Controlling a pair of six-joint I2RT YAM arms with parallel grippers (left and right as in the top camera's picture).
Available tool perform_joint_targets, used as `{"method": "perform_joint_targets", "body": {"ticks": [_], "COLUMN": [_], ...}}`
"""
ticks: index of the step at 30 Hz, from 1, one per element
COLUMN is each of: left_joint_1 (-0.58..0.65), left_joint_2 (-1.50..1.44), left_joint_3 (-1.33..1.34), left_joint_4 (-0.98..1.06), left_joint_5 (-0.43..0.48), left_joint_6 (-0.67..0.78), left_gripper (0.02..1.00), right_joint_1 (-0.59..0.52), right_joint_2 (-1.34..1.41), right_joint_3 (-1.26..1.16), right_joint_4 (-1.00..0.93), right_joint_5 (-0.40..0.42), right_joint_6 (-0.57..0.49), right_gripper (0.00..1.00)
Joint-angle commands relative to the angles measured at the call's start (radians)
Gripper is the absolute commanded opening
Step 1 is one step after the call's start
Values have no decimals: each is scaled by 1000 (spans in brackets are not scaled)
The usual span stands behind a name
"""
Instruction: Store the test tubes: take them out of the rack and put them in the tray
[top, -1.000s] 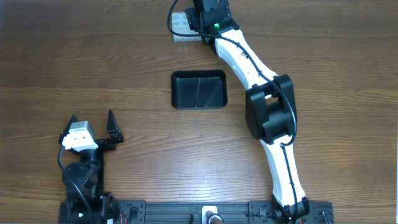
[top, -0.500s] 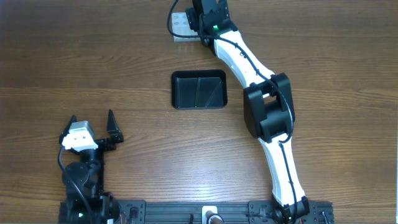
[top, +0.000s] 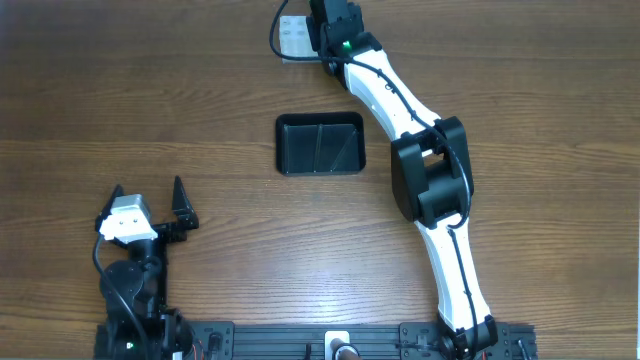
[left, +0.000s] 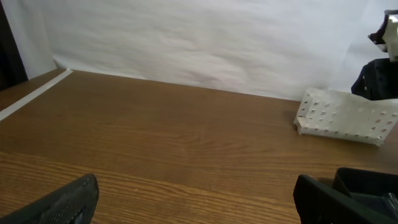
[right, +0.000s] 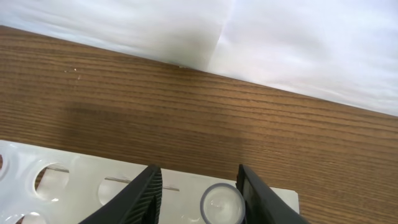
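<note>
Top view first: the right arm is stretched out to the far edge of the table (top: 520, 100), right over the white rack (top: 293, 38). The black tray (top: 320, 119) sits well apart from it, closer to the bases. Those pale streaks inside the tray might be tubes, but it's hard to tell. The left gripper (top: 148, 195) is parked near its own base.

Left wrist view: its fingers are spread wide with nothing between them, and the rack is way across the table.

Right wrist view: a test tube (right: 222, 202) stands upright in the rack's end hole, long axis vertical and mouth facing up. It sits between the right gripper (right: 199, 186) fingers, which are apart and not clamped.
</note>
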Motion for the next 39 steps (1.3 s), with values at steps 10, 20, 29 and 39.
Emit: {"method": "perform_joint_targets", "body": {"ticks": [10,20,29,39], "left_joint_1": [7,7,7,7], "left_joint_2": [-7,-7,-7,-7], "left_joint_3": [-4,-4,-4,-4], "left_joint_4": [2,2,2,2], "left_joint_5": [3,3,3,3], "left_joint_6": [11,11,11,11], "left_gripper": [998,998,998,998], "right_joint_1": [11,16,21,6], "right_joint_2": [14,14,14,32], "right_joint_3": [85,286,393,283], "right_joint_4": [-80,-262,-383,-289], "right_joint_5": [13,12,12,12], "right_joint_6": [23,27,35,60], "right_gripper": [356,316,568,904]}}
